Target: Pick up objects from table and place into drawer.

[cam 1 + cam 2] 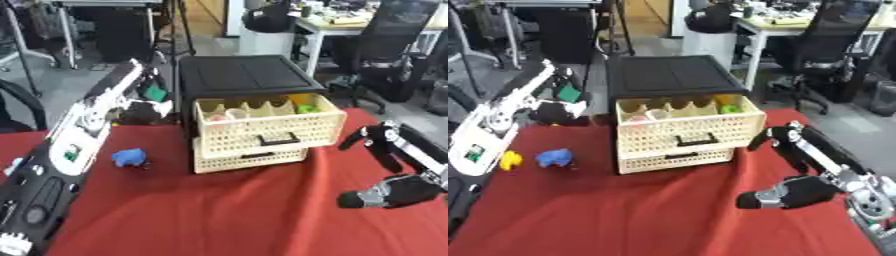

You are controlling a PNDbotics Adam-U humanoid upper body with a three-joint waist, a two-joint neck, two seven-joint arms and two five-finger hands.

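Note:
The cream perforated top drawer [267,131] of a black-topped cabinet [241,74] stands pulled out, with yellow, green, pink and white things inside; the lower drawer is pushed in. My left hand [560,107] is raised at the table's far left edge, left of the cabinet, fingers curled round a small green thing [569,93]. A blue object [129,157] lies on the red cloth left of the drawers, and a small yellow object [509,160] lies further left. My right hand [794,192] hovers high to the right of the drawers, open and holding nothing.
The red cloth [236,210] covers the table. My left forearm [74,145] runs up along the left side, over the cloth's edge. Office chairs, desks and a bin stand behind the table.

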